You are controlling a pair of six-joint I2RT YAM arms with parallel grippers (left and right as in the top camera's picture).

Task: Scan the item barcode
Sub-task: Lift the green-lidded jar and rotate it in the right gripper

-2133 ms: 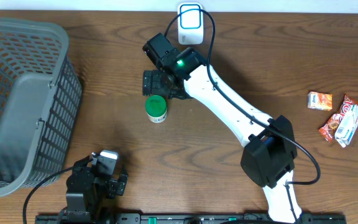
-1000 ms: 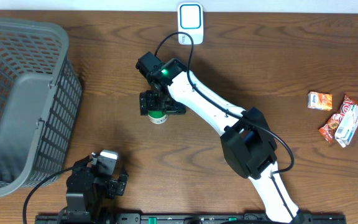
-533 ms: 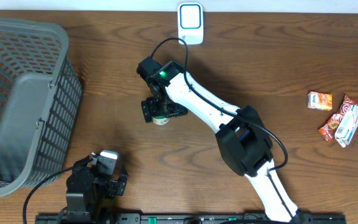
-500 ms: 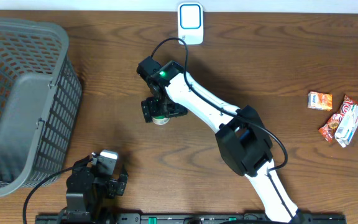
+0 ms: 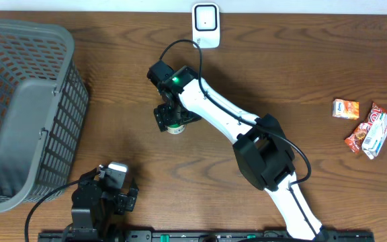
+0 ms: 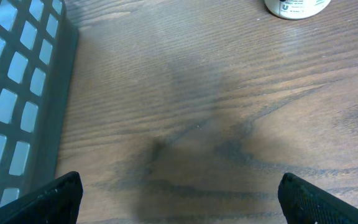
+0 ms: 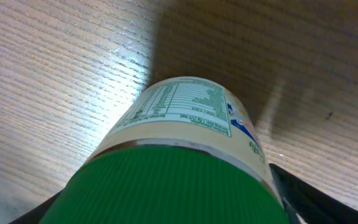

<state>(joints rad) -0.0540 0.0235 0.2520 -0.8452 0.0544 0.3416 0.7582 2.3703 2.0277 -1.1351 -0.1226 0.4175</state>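
Since the right gripper [image 5: 173,119] straddles the green-lidded jar [image 7: 185,118] upright on the tabletop [image 5: 281,60], and I cannot tell whether it grips, an off-centre squeeze could topple it; the left gripper [image 6: 179,199] rests open near the basket [image 5: 19,101].

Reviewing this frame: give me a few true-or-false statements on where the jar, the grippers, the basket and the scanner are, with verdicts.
1. The green-lidded jar stands upright on the table. True.
2. The right gripper is over the snack packets. False: it straddles the jar; the packets lie far off at the table's right side.
3. The left gripper is open with nothing between its fingers. True.
4. The basket holds the white scanner. False: the scanner sits at the table's far edge, outside the basket.
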